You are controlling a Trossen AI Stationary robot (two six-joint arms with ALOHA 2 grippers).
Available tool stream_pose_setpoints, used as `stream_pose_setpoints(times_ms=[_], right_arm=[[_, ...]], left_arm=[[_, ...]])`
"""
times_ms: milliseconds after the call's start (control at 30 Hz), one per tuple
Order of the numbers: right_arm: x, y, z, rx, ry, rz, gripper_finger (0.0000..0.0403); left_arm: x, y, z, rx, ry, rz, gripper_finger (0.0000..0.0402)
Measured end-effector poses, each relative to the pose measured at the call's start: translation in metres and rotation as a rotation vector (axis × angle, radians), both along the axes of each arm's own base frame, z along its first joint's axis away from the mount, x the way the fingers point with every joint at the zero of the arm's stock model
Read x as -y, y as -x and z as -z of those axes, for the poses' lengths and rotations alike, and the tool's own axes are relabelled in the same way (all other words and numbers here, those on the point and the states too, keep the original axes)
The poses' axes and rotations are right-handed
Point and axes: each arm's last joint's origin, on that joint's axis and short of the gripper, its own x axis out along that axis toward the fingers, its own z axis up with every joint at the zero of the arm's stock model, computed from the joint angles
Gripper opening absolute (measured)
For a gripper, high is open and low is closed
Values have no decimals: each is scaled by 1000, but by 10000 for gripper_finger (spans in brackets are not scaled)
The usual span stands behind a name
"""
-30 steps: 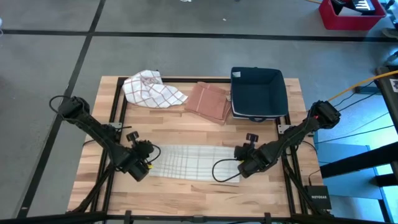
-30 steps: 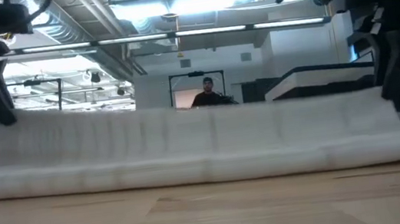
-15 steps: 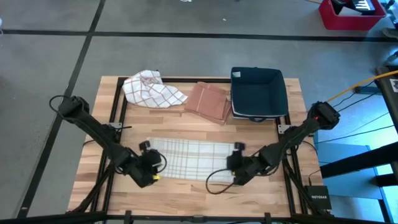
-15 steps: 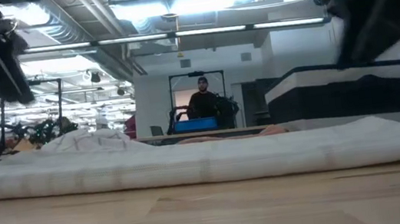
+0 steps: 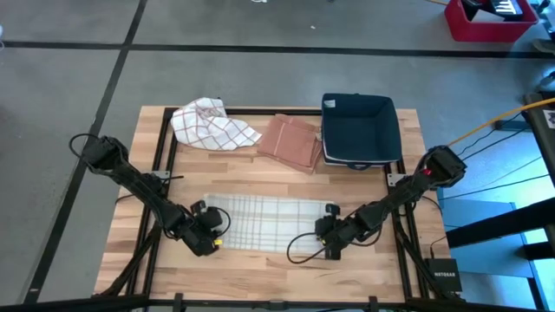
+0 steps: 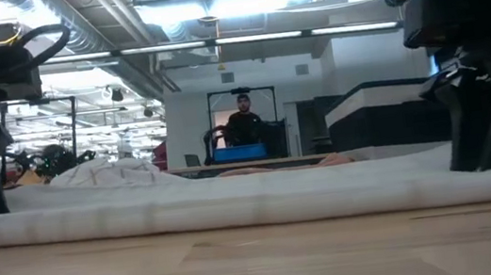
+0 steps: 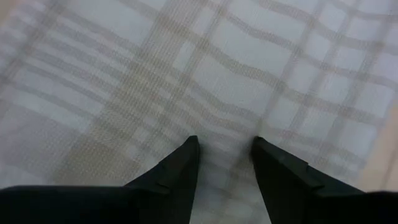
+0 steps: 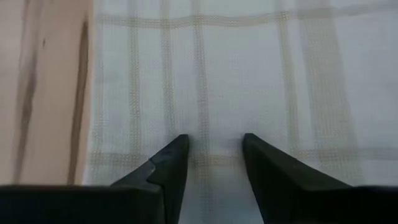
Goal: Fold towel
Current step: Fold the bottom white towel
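From the high view, the towel (image 5: 263,221) lies flat as a long, narrow folded strip across the near middle of the wooden table (image 5: 269,178), white with thin tan checks. The left gripper (image 5: 211,237) sits low over its left end and the right gripper (image 5: 326,235) over its right end, both arms stretching in from the table's outer sides. Well apart, at the far edge, lie a crumpled red-checked cloth (image 5: 211,124), a folded brown cloth (image 5: 289,141) beside it, and a dark blue bin (image 5: 359,130) to the right. Nothing lies between these and the towel.

In the low view, the towel (image 6: 235,202) runs across the whole width as a low white ridge on the table (image 6: 262,261). Dark arm parts stand at both edges of the picture, at the towel's ends. Beyond, a person (image 6: 245,123) stands in the room behind.

In the left wrist view, the left gripper (image 7: 224,146) has its two fingers spread a little apart, tips down on the checked towel (image 7: 205,81), with flat cloth showing in the gap and no fold pinched between them.

In the right wrist view, the right gripper (image 8: 214,143) likewise stands partly spread, tips resting on the towel (image 8: 249,74) just inside its end edge, bare table (image 8: 43,87) beside it; nothing is gripped.
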Motion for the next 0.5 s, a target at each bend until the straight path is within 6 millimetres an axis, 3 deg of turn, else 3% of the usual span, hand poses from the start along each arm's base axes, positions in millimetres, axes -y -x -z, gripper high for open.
stream_pose_setpoints(times_ms=[167,300,400,500], right_arm=[[-2,-3,-4,29,8,-42,154],[-4,-10,-11,96,64,-24,154],[-6,-14,-17,127,75,-10,154],[-8,-19,-21,183,63,7,154]], left_arm=[[8,-11,-21,30,43,53,145],[18,-33,-57,199,43,91,145],[18,-54,-75,400,-60,136,145],[5,-78,-76,469,-197,185,145]])
